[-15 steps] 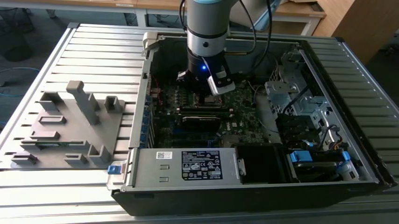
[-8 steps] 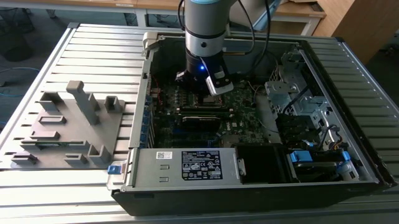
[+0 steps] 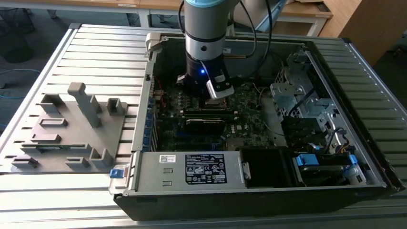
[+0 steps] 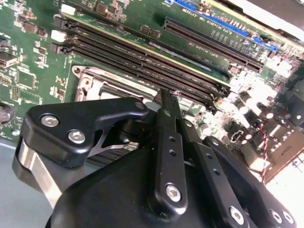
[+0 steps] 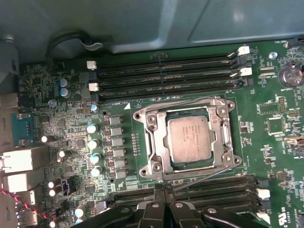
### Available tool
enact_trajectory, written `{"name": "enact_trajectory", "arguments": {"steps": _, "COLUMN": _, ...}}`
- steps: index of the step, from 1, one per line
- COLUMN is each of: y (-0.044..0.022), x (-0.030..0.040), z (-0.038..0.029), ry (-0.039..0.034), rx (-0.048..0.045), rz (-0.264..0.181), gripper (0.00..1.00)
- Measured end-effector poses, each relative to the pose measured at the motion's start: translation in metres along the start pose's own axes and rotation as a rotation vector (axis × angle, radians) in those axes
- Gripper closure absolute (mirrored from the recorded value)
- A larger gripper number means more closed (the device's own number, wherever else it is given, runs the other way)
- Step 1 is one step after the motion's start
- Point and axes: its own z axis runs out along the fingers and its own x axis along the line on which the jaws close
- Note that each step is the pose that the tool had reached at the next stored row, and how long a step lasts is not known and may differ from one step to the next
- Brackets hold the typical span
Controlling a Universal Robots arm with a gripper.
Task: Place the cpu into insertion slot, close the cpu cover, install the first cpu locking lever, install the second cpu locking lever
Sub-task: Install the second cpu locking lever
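Observation:
The cpu (image 5: 190, 137), a dull silver square, lies flat in the socket on the green motherboard (image 5: 266, 142). The cpu cover (image 5: 157, 147), a silver metal frame, lies down around it. One thin wire locking lever (image 5: 175, 101) runs along the socket's side toward the far memory slots. The other lever (image 5: 204, 174) slants from a socket corner to my fingertips. My gripper (image 5: 164, 192) is shut right beside the socket, its black fingers (image 4: 164, 107) pressed together over a socket corner (image 4: 88, 83). In the exterior view the gripper (image 3: 216, 98) hangs low over the board inside the case.
Black memory slots (image 5: 166, 71) flank the socket on both sides, the nearer ones (image 5: 218, 190) by my fingers. Capacitors (image 5: 95, 142) stand beside the socket. The open case (image 3: 254, 200) holds a power supply (image 3: 190, 169) and cables (image 3: 305, 129). A grey fixture (image 3: 70, 129) lies at the exterior view's left.

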Motion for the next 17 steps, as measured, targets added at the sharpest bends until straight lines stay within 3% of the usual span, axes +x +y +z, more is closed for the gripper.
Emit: {"name": "enact_trajectory", "arguments": {"steps": 17, "y": -0.0012, "x": 0.0059, "z": 0.0101, "ry": 0.0, "rx": 0.0003, "rz": 0.0, "gripper": 0.9}}
